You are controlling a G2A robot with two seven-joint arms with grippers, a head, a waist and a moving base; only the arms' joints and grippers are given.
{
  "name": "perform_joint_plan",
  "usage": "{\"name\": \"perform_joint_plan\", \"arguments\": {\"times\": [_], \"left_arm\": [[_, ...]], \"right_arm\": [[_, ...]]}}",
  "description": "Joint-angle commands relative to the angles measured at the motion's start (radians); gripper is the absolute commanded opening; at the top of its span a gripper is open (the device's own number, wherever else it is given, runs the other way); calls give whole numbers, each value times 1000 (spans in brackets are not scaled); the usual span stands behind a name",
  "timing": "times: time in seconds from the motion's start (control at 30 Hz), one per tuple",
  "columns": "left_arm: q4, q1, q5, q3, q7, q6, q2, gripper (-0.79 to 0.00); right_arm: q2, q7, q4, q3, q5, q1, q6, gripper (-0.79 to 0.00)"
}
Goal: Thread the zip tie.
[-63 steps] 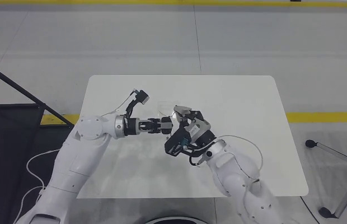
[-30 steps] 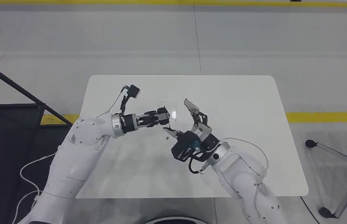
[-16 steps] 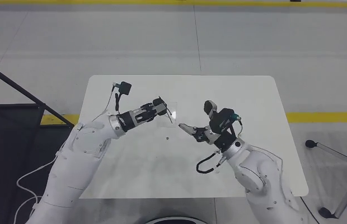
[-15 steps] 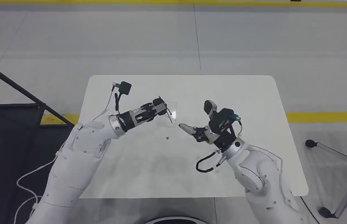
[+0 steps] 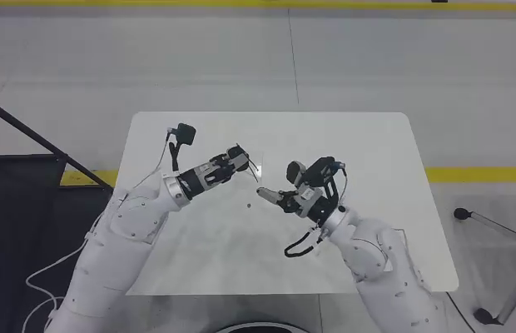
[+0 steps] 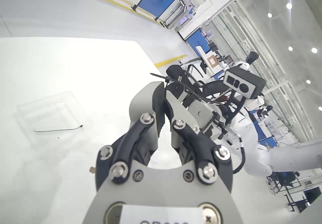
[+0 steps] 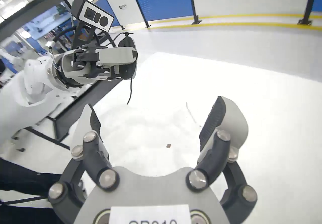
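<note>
My left pincer (image 6: 164,91) is clamped tight on a thin black zip tie (image 6: 163,79), held above the white tabletop (image 5: 366,141) just left of centre in the top view. A second tie (image 6: 57,130) lies flat in a shallow clear plastic tray (image 6: 42,104). My right pincer (image 7: 156,112) gapes wide, empty.

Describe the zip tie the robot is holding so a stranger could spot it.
Over the white table, find the left gripper. The zip tie is the thin black strip clamped in it. Unlike the other tie, lying flat on a clear sheet, this one is held aloft.
</note>
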Motion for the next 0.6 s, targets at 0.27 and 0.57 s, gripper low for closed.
{"name": "perform_joint_plan", "arguments": {"times": [0.27, 0.57], "left_arm": [[-8, 4, 59, 29, 53, -11, -6, -785], [-4, 4, 50, 27, 50, -20, -6, -785]], "right_arm": [[-1, 95, 95, -9, 271, 57, -56, -179], [-6, 86, 127, -46, 287, 89, -36, -434]]}}
